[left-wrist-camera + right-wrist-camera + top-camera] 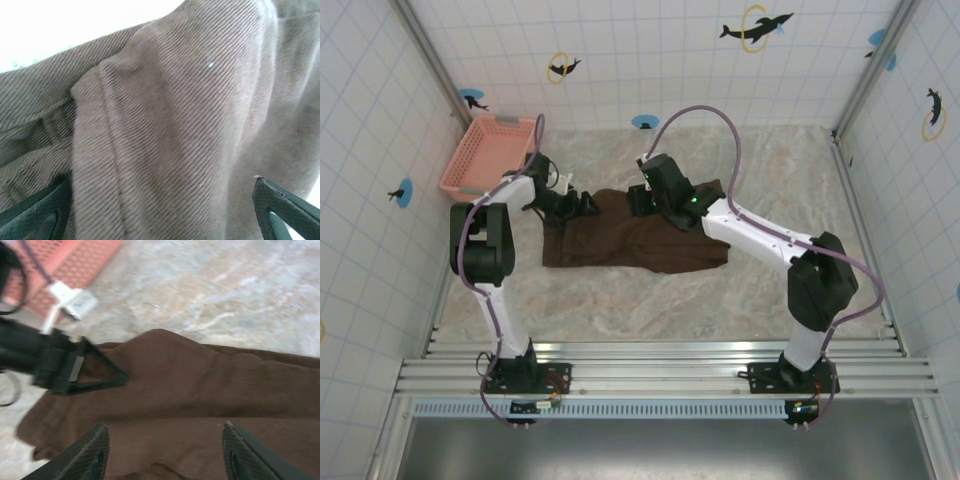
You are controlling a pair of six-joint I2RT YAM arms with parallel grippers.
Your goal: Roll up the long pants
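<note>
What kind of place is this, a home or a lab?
Probably a lab cell dressed as a bathroom: tiled walls with dolphin stickers, robot arms bolted to a metal rail.

Pants spread crosswise at mid-table, with a basket at the far left corner.

The long pants [635, 243] are laid flat on the table [720, 310], ahead of the two arms' bases and between them. The basket [490, 152] is placed behind and to the left of the pants, against the left wall, apart from them. The left gripper [582, 203] is positioned at the pants' far left edge, with the right gripper [638, 198] near it to the right, over the far edge. In the left wrist view, the pants are seen between the spread fingers [282, 205].
</note>
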